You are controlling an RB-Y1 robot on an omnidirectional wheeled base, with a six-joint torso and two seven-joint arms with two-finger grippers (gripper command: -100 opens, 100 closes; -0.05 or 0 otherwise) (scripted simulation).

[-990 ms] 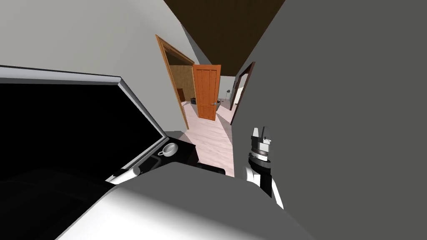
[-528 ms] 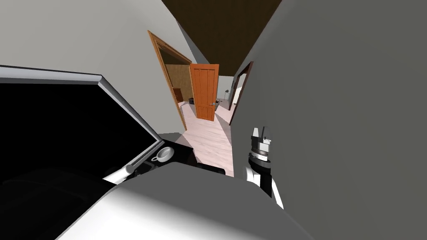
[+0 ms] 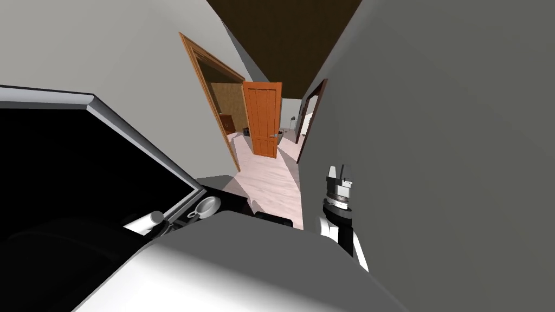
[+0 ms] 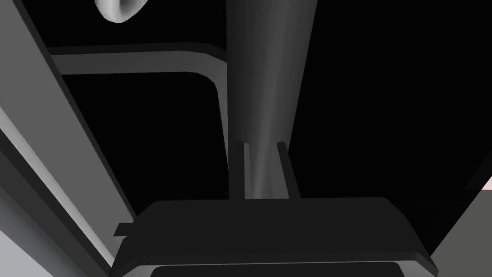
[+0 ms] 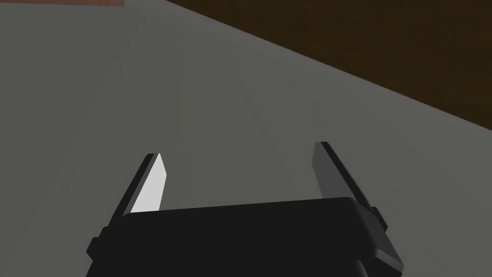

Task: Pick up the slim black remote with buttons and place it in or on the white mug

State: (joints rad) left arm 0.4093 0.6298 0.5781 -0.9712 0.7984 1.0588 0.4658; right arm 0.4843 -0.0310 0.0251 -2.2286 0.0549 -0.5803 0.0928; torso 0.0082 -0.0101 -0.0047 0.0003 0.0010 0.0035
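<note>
The white mug [image 3: 206, 207] stands on a dark stand [image 3: 230, 189] beside the corner of a big screen; its rim [image 4: 120, 9] also shows past my left hand. My left gripper [image 4: 259, 144] is shut on a slim grey elongated thing, the remote [image 4: 269, 72], which runs away from the fingers over the dark surface. In the head view a pale rod-like shape [image 3: 143, 222] lies low, just left of the mug. My right gripper [image 3: 340, 172] is held up by the grey wall, open and holding nothing [image 5: 238, 154].
A large black screen with a grey frame [image 3: 179, 181] fills the left. A grey wall [image 3: 433, 162] runs close on the right. Between them a pale floor [image 3: 271, 181] leads to an open orange door [image 3: 263, 119] and a wooden doorway.
The whole head view has slid left, so I have moved. The mug and the pale rod now sit further left, the mug also lower. The right arm has kept its place.
</note>
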